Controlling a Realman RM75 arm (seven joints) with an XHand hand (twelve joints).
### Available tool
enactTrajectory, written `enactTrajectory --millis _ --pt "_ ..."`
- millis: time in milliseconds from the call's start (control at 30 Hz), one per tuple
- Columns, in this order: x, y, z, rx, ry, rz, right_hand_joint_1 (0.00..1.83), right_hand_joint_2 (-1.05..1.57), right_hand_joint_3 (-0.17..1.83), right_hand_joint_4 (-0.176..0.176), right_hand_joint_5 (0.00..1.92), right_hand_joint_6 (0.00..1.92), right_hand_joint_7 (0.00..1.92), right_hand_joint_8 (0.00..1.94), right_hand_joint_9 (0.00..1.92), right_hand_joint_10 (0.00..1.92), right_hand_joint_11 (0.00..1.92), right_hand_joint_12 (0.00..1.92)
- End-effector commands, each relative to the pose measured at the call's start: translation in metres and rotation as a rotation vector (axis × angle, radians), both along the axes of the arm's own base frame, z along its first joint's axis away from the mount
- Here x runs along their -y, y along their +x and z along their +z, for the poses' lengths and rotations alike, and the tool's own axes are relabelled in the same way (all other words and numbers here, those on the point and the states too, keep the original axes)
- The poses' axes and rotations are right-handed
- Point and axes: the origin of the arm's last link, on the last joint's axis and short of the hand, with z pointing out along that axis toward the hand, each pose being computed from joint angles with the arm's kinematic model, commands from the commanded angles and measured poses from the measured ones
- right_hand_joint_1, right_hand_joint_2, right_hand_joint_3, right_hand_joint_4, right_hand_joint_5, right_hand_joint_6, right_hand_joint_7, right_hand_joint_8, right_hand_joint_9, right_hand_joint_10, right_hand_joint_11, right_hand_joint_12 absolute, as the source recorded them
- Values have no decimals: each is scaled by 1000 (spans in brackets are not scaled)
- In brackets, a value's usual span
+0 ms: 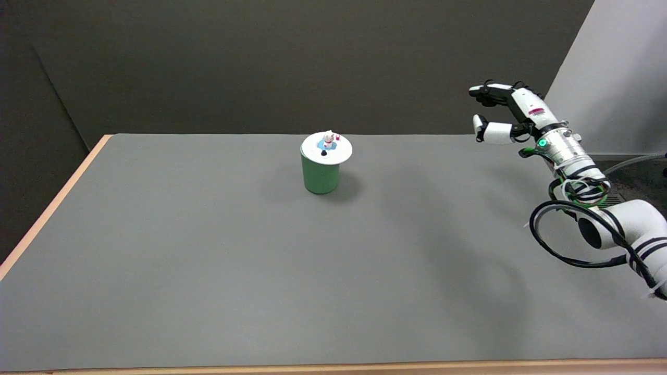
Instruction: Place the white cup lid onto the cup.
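The white cup lid (326, 148) is sitting on the green cup (320, 177) at the desk's (208, 260) far middle, so the robot hand (503, 114) is hovering far right, released and holding nothing.

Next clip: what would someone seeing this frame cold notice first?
The green cup stands alone at mid-table toward the far edge, the white cup lid with its small figurine already on top. At the far right, the robot hand hangs in the air, fingers apart, holding nothing, well clear of the cup.
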Motion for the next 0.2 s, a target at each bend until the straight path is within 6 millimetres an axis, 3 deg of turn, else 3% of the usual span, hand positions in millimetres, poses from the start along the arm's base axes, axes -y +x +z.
enactTrajectory --millis 33,200 --pt "-12 -8 11 27 -30 4 651 679 1032 60 559 201 609 174 623 209 263 807" --pt "-13 -8 12 31 -31 6 651 679 1033 60 558 201 609 174 623 209 265 806"
